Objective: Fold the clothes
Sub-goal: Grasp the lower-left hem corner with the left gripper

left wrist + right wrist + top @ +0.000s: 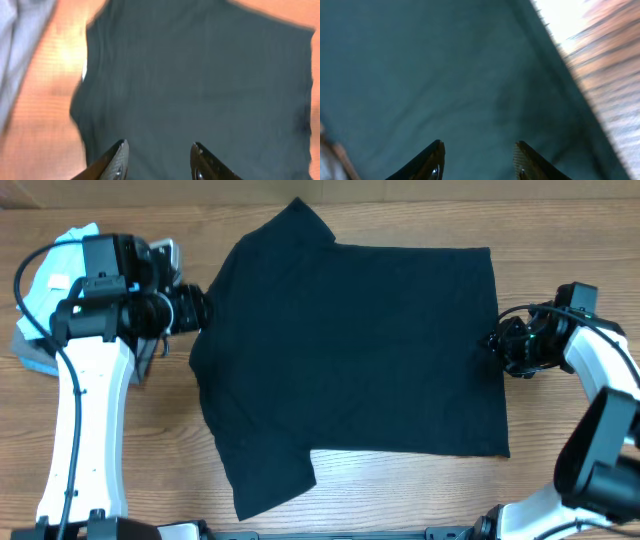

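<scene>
The black T-shirt (pixel 350 355) lies spread flat on the wooden table, collar end to the left, hem to the right, one sleeve at the top and one at the bottom left. My left gripper (pixel 203 308) hovers at its collar edge; in the left wrist view its fingers (pixel 159 150) are open above the black cloth (pixel 200 80) and empty. My right gripper (pixel 497 342) is at the hem's right edge; in the right wrist view its fingers (pixel 479 150) are open over the cloth (pixel 445 75) and empty.
A light blue garment (pixel 60 255) on a grey folded one (pixel 32 355) lies at the far left, behind the left arm; it shows pale in the left wrist view (pixel 20 45). Bare wood (pixel 400 490) lies in front of the shirt.
</scene>
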{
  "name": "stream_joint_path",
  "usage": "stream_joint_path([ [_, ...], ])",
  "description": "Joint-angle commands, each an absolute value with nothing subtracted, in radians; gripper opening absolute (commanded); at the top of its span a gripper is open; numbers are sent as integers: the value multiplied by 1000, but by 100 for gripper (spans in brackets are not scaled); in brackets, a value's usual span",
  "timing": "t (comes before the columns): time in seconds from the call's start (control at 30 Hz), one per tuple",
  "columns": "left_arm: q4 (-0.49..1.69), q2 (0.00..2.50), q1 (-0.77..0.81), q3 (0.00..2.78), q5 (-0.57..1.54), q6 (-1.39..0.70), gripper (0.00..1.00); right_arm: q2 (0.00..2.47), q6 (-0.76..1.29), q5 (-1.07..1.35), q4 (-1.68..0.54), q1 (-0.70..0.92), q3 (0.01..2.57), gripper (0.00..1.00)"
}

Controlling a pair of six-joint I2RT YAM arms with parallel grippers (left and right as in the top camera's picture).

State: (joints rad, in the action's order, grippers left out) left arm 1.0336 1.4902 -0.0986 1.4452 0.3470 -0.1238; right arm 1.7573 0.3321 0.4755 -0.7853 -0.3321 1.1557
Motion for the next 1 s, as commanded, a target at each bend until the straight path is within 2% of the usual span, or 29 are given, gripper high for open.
stream_joint_path([
  [0.0,1167,1458,-96,1446,341,-170,44,1615,306,580,-808,-332,1186,50],
  [0.23,1361,1459,-49,1298,348,-296,42,1455,306,577,-917,-332,1186,56],
  [0.3,1346,1459,-30,1224,337,-331,42,1443,306,578,-947,-332,1186,57],
  [0.37,1312,1459,-16,1137,322,-373,51,1442,306,578,-972,-332,1186,57],
  [0.4,1290,1459,-12,1090,323,-392,51,1443,306,577,-983,-332,1186,58],
  [0.7,1201,1459,-1,811,391,-453,48,1444,306,540,-1009,-332,1186,59],
  [0.97,1098,1459,84,673,410,-522,50,1444,306,524,-1006,-332,1186,60],
])
